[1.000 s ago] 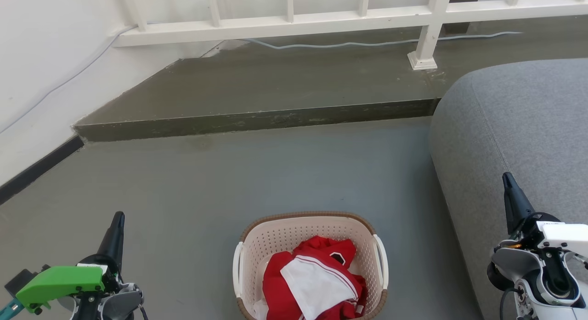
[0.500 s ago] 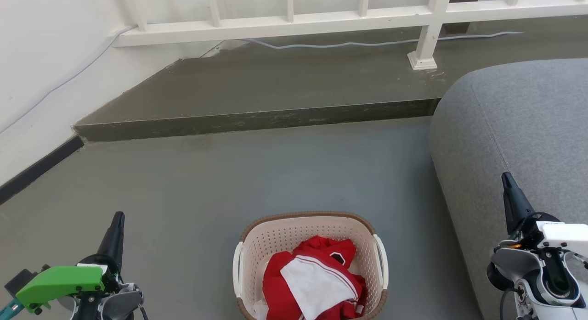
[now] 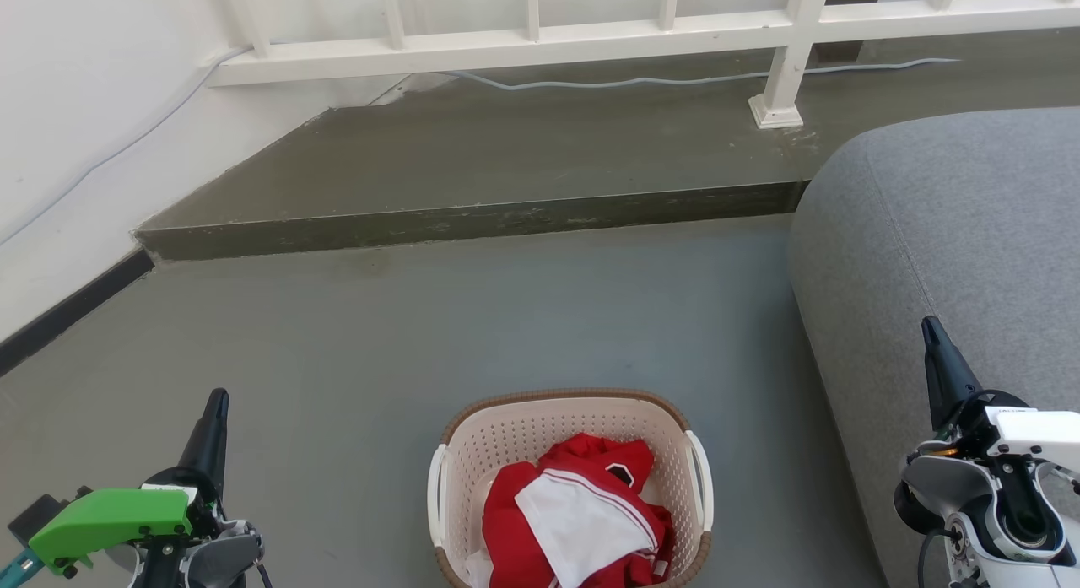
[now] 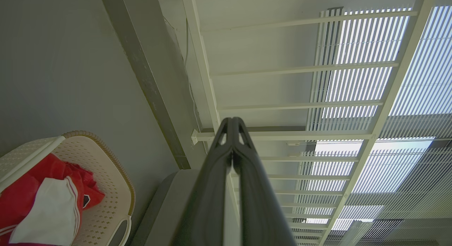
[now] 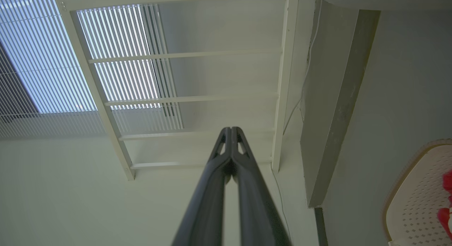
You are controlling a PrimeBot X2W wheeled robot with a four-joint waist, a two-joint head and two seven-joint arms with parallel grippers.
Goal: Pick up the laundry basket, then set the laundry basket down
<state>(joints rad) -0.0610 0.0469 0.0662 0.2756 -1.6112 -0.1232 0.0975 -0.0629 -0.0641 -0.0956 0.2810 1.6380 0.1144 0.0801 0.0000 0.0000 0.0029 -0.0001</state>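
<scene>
Across the whole lower scene spreads a grey floor, matte and level. At its right side stands a grey fabric sofa, its rounded end reaching toward the middle of the head view. Behind the floor rises a low concrete step, and along the back of that step runs a white railing with upright bars; a pale cable lies loosely on the step just below the rail. A white wall closes off the left side.

The laundry basket sits on the floor near the bottom centre of the head view, between the two arms and apart from both, and near the sofa without touching it. Its brown rim and a white loop handle on each side are plain, while its near end is cut by the frame edge. Inside lies red and white clothing, bunched up; it may be one garment or two, which the folds make hard to tell.

The left gripper is at the lower left, pointing up and away, its fingers pressed together on nothing. The right gripper is at the lower right in front of the sofa, its fingers likewise together and empty.
</scene>
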